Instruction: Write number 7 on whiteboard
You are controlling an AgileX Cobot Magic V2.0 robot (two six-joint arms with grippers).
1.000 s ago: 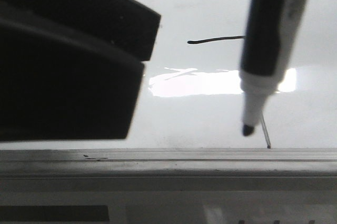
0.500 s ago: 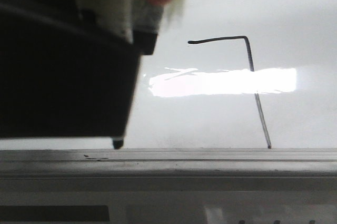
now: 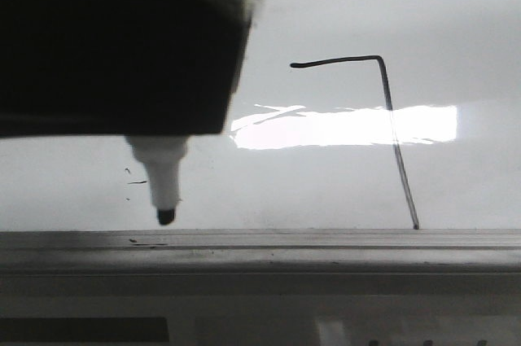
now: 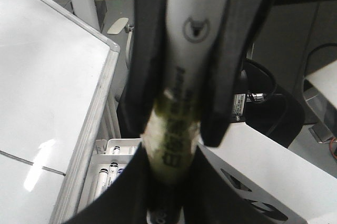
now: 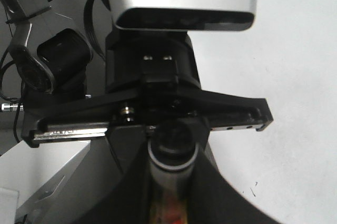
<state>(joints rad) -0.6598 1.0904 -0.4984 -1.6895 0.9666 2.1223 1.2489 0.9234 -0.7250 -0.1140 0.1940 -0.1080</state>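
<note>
- Well, starting at the left of the front view: the left gripper (image 4: 176, 137) now hangs as a dark block over that side of the whiteboard (image 3: 326, 183). A second ago the marker (image 3: 163, 171) stood at the far right, at the foot of the downstroke.
- My left wrist view shows the two fingers pressed tight onto the marker's barrel, so the pinch looks secure.
- The marker's black tip points down just above the grey ledge (image 3: 326, 248). From this angle I cannot tell whether it touches the board.
- Just beside the marker sit a few tiny black specks (image 3: 134, 181) that the arm hid half a second ago. They are stray marks, not part of the figure.
- Moving right past the glare, the number 7 (image 3: 385, 94) stands fully uncovered: a short bar, a sharp corner and a slanted downstroke running to the ledge.
- With the marker carried well away from the stroke, I judge the writing done and only a retreat left.
- The right gripper (image 5: 168, 182) shows in both wrist views; in its own, dark shapes flank a round barrel end, and I cannot tell whether it is gripping.
</note>
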